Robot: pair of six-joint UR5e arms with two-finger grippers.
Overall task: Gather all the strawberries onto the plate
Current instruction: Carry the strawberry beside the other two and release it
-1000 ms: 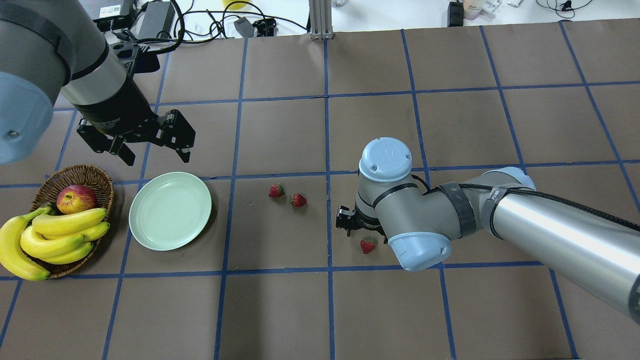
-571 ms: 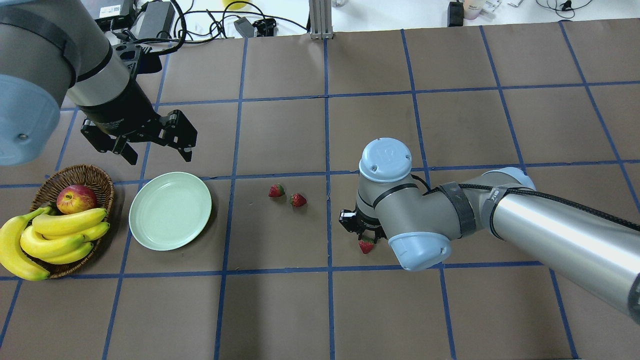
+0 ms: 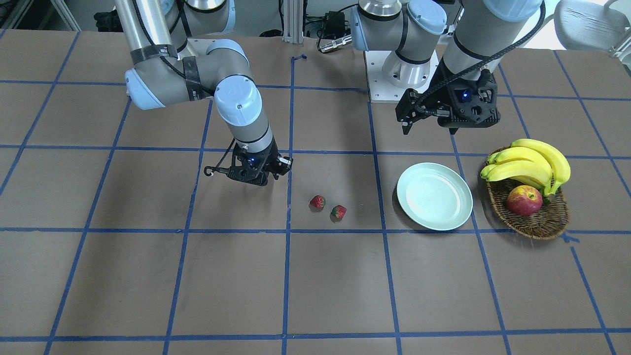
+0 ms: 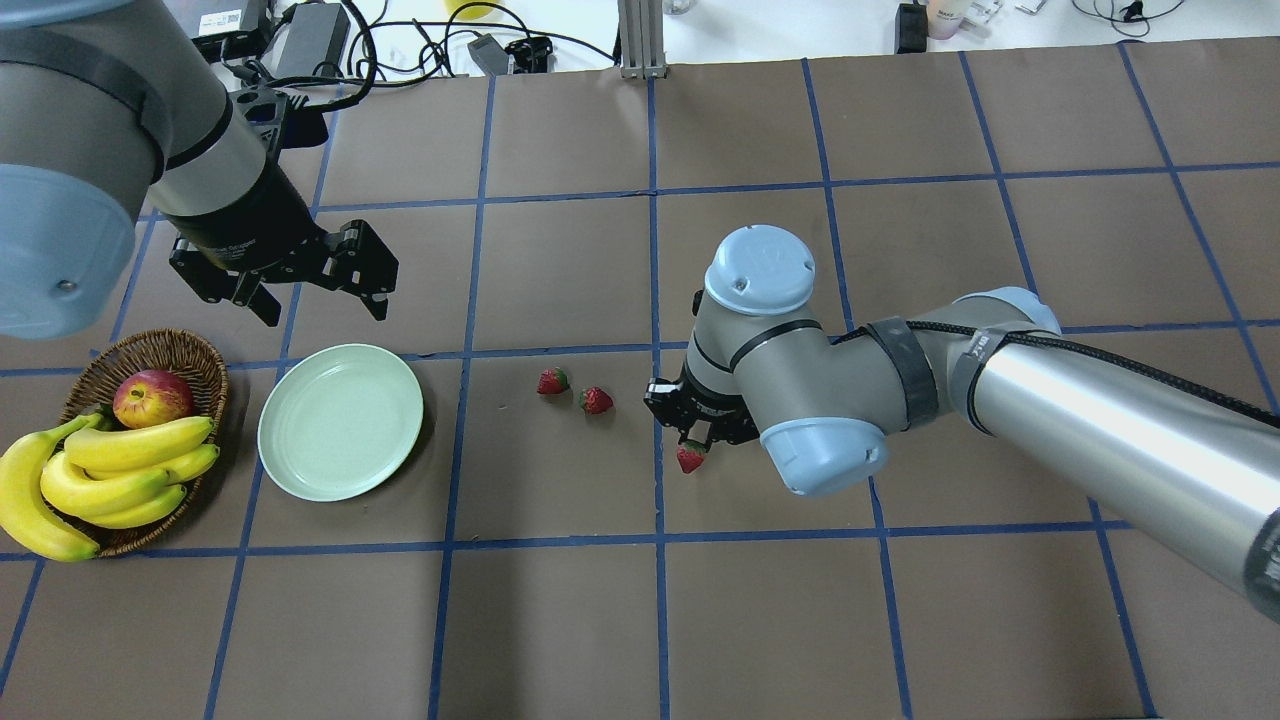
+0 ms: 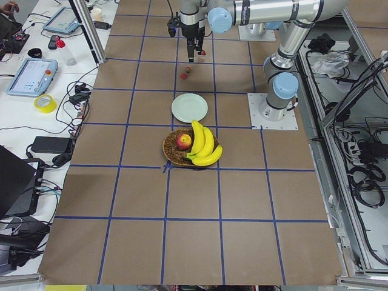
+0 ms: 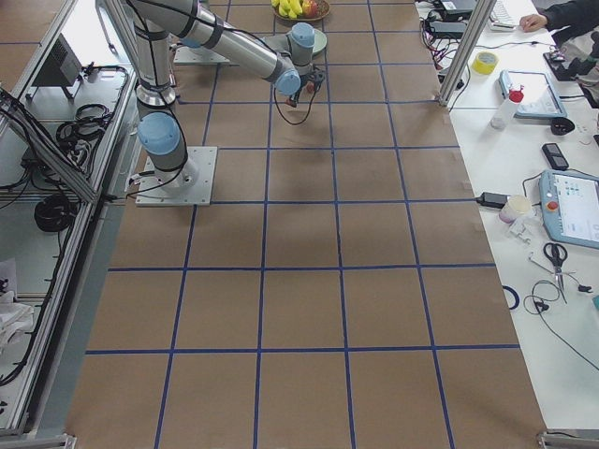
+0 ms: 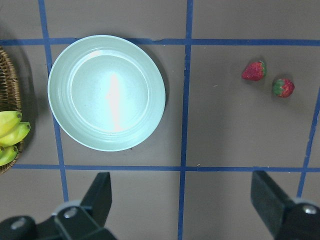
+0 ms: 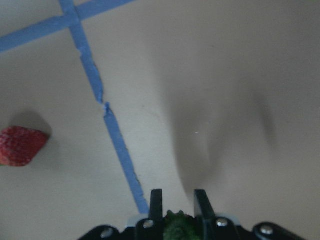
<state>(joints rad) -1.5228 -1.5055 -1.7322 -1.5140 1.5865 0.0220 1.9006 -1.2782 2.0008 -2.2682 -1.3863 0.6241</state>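
My right tool is clamped on one strawberry. My right wrist view shows the two fingers drawn in close, with the green cap pinched between them. From the shadow below it, I judge the berry to be clear of the bench, though I cannot be sure how high.

So the first pick looks made, but nothing is delivered. The plate is bare, well apart from my right tool at about 9 o'clock in the overhead view.

The other two strawberries lie on the bench between my right tool and the plate. The nearer strawberry is at roughly 10 o'clock from the held one. The farther strawberry sits just beside it on the plate side, and the two do not touch.

My left tool hangs over the bench at about 12 o'clock from the plate. Its fingers are spread wide and hold nothing. The left wrist view takes in both the plate and the two loose berries.

At 9 o'clock from the plate is the basket with bananas and an apple, none of it part of this job.

By my reckoning I am about a third into the first of three deliveries. What is left is to carry this berry over the rim and let go, then pick and place the other two.
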